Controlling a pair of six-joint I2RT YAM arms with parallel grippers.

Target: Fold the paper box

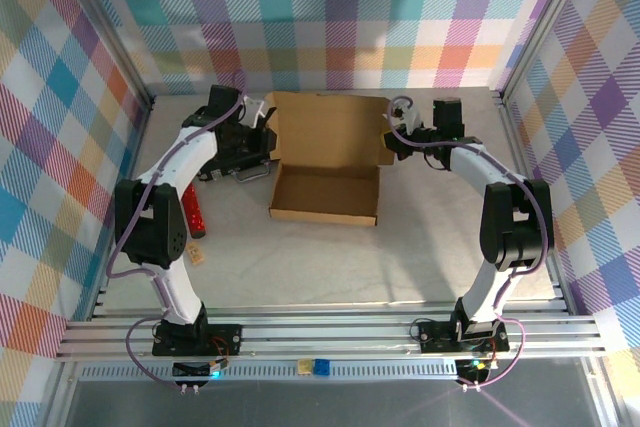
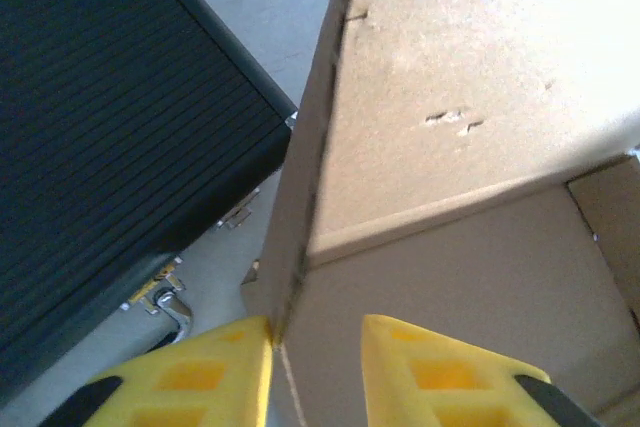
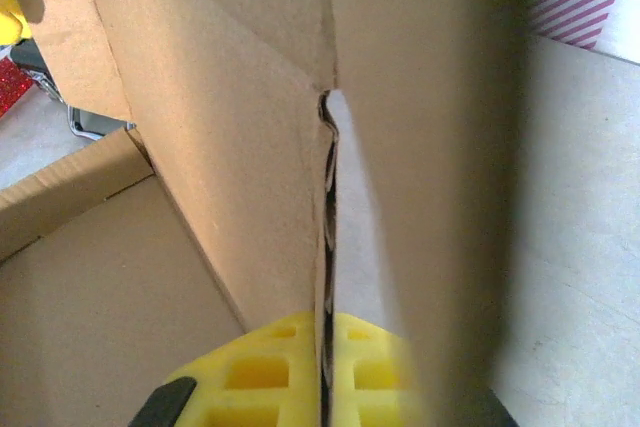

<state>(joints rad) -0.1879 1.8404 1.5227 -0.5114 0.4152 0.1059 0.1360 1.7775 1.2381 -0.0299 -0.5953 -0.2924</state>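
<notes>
Left hand (image 2: 317,332) of mine sits at the left side of the paper box (image 1: 325,182), its yellow fingers (image 2: 200,377) apart. A thin cardboard side wall runs edge-on between them. The wall lies right against the inner face of one finger, and I see a clear gap before the other finger, so this hand is not clamped on anything.

Over on the other side, my right hand (image 3: 325,322) has its two fingers together. They are pinched on an upright cardboard flap at the right rear corner of the box, and the flap's edge runs straight up from between the pads.

From above, the box lies near the middle of the worktop (image 1: 330,257), between my two hands. Its shallow tray is open toward me and its broad lid panel is raised at the far side. The inside of the tray is bare brown cardboard.

Just beside the box on the left lies the black case (image 2: 110,127), ribbed on top, with a metal latch (image 2: 165,302) on its near edge. A red cylinder (image 1: 192,209) lies on the worktop nearer to me, beside my left arm.
</notes>
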